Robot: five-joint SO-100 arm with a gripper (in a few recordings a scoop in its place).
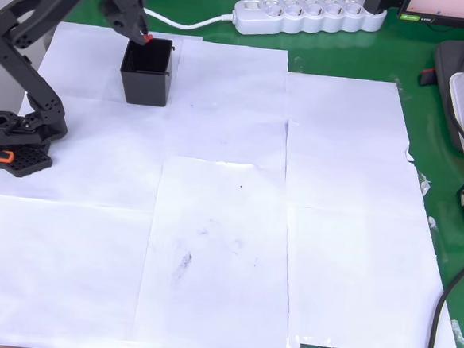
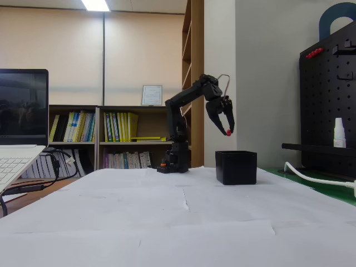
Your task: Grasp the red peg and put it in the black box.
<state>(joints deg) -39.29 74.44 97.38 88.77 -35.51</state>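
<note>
Gripper [image 2: 227,132] clamped on red peg [image 2: 228,133] — hanging above black box [image 2: 236,167], over its near-arm rim in overhead view [image 1: 148,37]; box opening directly below, slightly outward.

Peg [image 2: 228,133]: tiny, red, roundish; seen raised in the air above the box in the fixed view, clear of its rim; seen over the box's top edge [image 1: 148,37] in the overhead view.
Box [image 2: 236,167]: small, black, square, tall-walled; stood upright on white paper, open side up.
</note>
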